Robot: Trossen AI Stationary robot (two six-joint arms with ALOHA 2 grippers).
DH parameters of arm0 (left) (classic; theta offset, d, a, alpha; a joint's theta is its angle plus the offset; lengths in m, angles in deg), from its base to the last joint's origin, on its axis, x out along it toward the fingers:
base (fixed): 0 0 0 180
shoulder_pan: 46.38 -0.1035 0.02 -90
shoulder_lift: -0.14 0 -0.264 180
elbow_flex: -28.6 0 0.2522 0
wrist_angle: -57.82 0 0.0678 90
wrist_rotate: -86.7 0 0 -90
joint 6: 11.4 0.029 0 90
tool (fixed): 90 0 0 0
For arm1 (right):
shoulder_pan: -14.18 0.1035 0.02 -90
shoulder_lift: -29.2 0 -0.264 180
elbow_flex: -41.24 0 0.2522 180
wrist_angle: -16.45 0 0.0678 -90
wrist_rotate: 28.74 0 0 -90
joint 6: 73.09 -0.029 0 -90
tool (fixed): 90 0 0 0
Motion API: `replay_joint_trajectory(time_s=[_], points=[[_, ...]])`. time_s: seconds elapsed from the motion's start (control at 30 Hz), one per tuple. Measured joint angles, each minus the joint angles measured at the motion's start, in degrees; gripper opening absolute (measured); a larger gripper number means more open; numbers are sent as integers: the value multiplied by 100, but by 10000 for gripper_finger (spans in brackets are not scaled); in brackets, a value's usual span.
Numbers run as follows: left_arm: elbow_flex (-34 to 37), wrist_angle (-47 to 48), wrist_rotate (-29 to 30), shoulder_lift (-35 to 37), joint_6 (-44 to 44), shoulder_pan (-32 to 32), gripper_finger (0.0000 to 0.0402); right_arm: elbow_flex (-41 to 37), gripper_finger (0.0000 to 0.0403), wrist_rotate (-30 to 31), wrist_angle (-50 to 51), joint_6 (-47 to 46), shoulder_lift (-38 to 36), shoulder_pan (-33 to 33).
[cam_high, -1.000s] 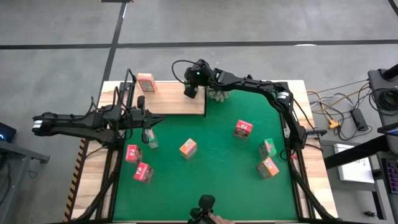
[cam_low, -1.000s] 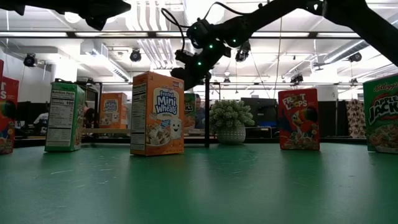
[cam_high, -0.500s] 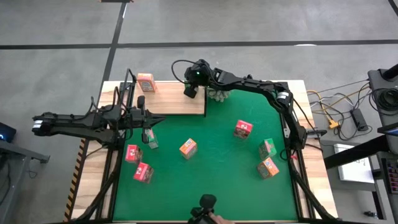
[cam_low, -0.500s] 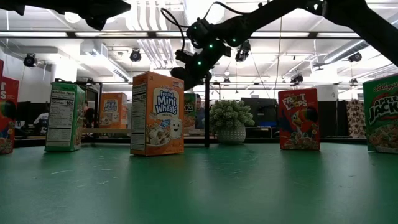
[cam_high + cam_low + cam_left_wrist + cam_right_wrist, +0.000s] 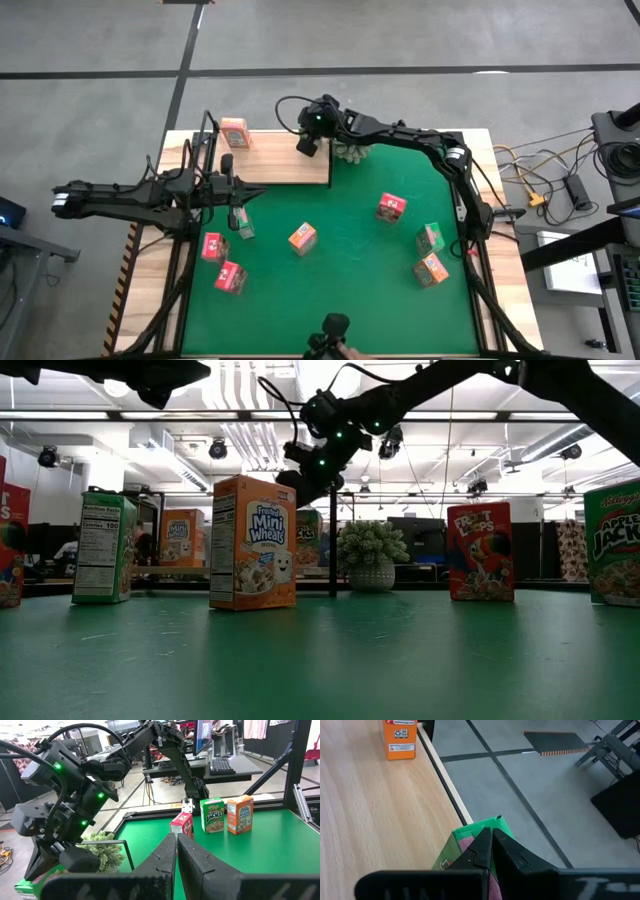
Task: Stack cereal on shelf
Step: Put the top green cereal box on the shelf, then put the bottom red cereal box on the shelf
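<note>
My right gripper (image 5: 307, 146) is shut on a green cereal box (image 5: 470, 832) over the right end of the light wood shelf (image 5: 270, 165). The box also shows in the low view (image 5: 310, 538). An orange box (image 5: 233, 132) stands on the shelf's far left part. My left gripper (image 5: 243, 195) is shut and empty, held above the green mat at the left, just in front of the shelf. On the mat stand a green box (image 5: 243, 226), two pink-red boxes (image 5: 212, 246) (image 5: 230, 277) and an orange box (image 5: 302, 238). My right gripper pinches the green box's top part (image 5: 492, 824) between its two fingers, coming from above and slanting down. The box stays upright below the fingers. Its bottom is at or just above the shelf board; which, I cannot tell.
On the mat's right side stand a pink-red box (image 5: 390, 208), a green box (image 5: 430, 238) and an orange box (image 5: 432, 269). A bushy plant (image 5: 350, 152) sits just right of the shelf, under my right arm. Black shelf uprights (image 5: 332, 540) rise at the board's ends.
My right gripper has edged a little toward the table's right edge with the green box, which now shows more from behind the orange box in the low view.
</note>
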Motion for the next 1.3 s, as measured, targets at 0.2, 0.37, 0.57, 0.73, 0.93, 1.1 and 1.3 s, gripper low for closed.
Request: replay_joint_trajectory(time_s=[0.2, 0.37, 0.57, 0.73, 0.93, 1.1, 1.3], points=[[0, -1, 0, 0, 0, 0, 0, 13, 9, -22, -54, 17, -208, 116], [0, 0, 1, 0, -1, -1, 0, 22, 9, -47, -56, 78, -427, 281], [0, 0, 0, 1, -92, 0, 0, -52, 9, -156, 21, 286, -749, 660], [0, -1, 2, 0, -200, -1, 0, -441, 9, -221, 24, 330, -1107, 941], [0, 9, 2, -33, -359, -1, 0, -1289, 8, -543, -438, 323, -1617, 1150], [0, 16, 0, -57, -712, 0, 0, -2424, 8, -990, -1455, 328, -2215, 1220], [-85, 221, -192, -148, -1856, 33, 0, -3759, 9, -1712, -2371, 539, -2891, 1286]])
